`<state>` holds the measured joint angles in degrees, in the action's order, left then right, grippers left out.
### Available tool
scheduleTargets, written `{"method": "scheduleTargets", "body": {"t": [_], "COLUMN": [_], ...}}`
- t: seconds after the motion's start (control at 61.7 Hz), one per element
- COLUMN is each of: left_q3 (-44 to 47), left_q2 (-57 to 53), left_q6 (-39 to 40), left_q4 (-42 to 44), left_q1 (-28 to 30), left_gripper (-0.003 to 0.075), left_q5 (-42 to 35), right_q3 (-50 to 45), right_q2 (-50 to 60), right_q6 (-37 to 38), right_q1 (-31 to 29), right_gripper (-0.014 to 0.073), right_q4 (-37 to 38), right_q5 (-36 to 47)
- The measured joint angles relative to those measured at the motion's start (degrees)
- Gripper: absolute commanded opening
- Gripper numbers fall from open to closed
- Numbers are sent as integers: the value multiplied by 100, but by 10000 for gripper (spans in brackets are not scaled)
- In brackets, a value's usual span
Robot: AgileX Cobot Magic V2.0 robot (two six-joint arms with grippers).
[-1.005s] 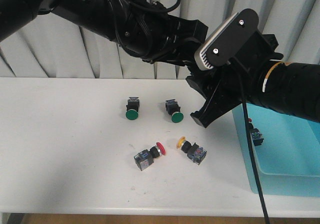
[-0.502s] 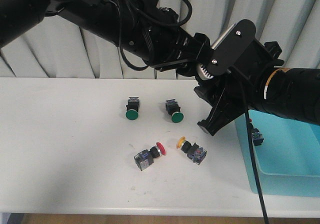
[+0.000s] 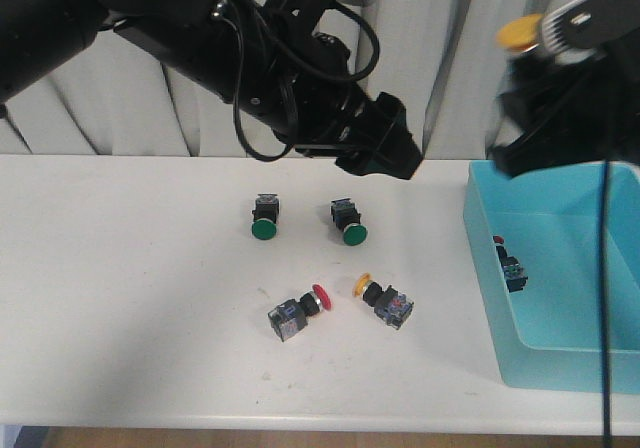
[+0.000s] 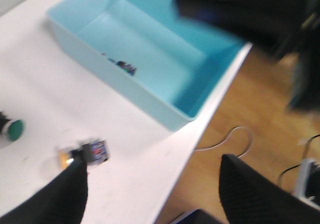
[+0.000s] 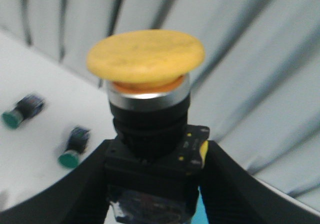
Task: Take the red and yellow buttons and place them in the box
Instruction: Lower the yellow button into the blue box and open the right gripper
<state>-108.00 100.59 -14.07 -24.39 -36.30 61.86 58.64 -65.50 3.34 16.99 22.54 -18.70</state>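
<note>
My right tool (image 5: pixel 152 184) grasps a yellow button (image 5: pixel 147 79) upright, high over the far end of the blue box (image 3: pixel 600 353).
The box lies straight below; one button (image 3: pixel 512 268) sits inside. Red (image 3: pixel 298 313) and yellow (image 3: pixel 385 301) ones wait on the tabletop (image 3: pixel 120 318), nearer my released left tool (image 4: pixel 150 194). No readable writing.

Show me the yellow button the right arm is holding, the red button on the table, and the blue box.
held yellow button (image 5: pixel 145 55), right wrist view, on its cap.
red button (image 3: pixel 321 297), front view, on its red cap.
blue box (image 3: pixel 482 268), front view, on its left wall.
</note>
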Motion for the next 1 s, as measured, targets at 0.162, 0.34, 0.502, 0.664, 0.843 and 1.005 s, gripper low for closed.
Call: {"method": "scheduleTargets", "body": {"t": [0.162,0.34,0.502,0.664,0.843,1.005], "left_q3": [0,5,5,5,18,175], "left_q2": [-26,-269,-518,-683,-719,-719], "left_q6": [112,562,1116,1665,1764,1769], "left_q4": [851,2284,3810,4789,4986,4986], "left_q1": [0,0,0,0,0,0], "left_gripper": [411,139,-8,-8,-8,-7], "left_q5": [-100,-106,-59,-23,82,110], "right_q3": [87,169,180,241,619,1027], "right_q2": [43,-355,-1027,-1838,-2830,-3586], "right_q6": [708,1114,1308,1398,1361,1270], "right_q1": [-791,-1492,-1813,-2042,-2172,-2186], "right_gripper": [7,11,15,17,21,25], "right_q4": [20,36,24,-191,-438,-523], "right_q5": [-40,-380,-605,-802,-1198,-1472]}}
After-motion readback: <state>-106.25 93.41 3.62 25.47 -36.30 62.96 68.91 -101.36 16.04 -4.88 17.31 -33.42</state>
